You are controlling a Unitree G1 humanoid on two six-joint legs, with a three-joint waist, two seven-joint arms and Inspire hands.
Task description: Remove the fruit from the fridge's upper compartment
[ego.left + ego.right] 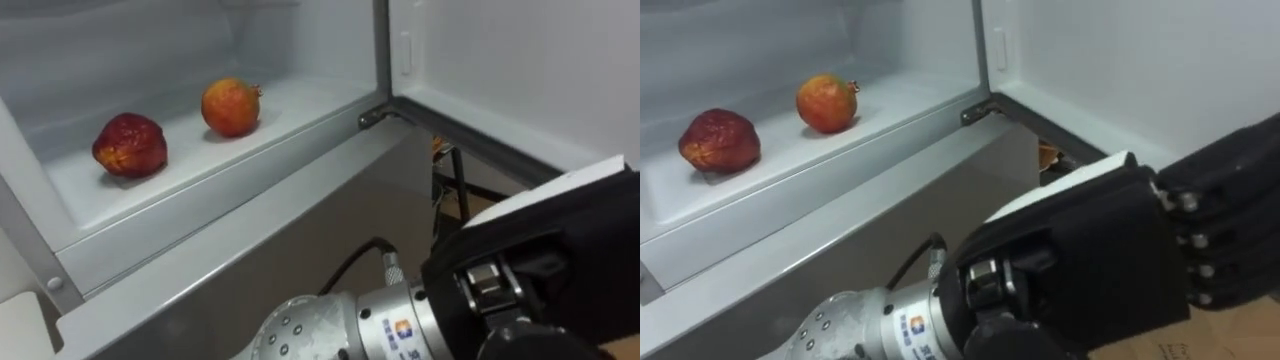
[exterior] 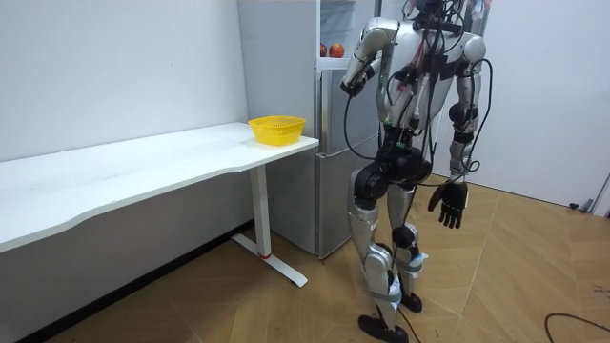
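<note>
Left hand (image 1: 1090,260) raised before the open upper fridge (image 1: 300,200), its back toward the camera, fingers loosely extended and gripping nothing (the small print on its wrist is illegible). Right hand (image 2: 450,205) hangs at the robot's side, fingers spread. Red fruit (image 1: 130,145) and orange fruit (image 1: 231,107) lie apart on the fridge shelf (image 1: 195,168).

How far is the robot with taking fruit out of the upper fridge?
Done: the fridge door stands open, the robot before it. In hand: the left hand is raised, short of the shelf, touching no fruit. Left: the dark red fruit and the orange fruit both lie on the shelf; the right hand hangs open and empty.
</note>
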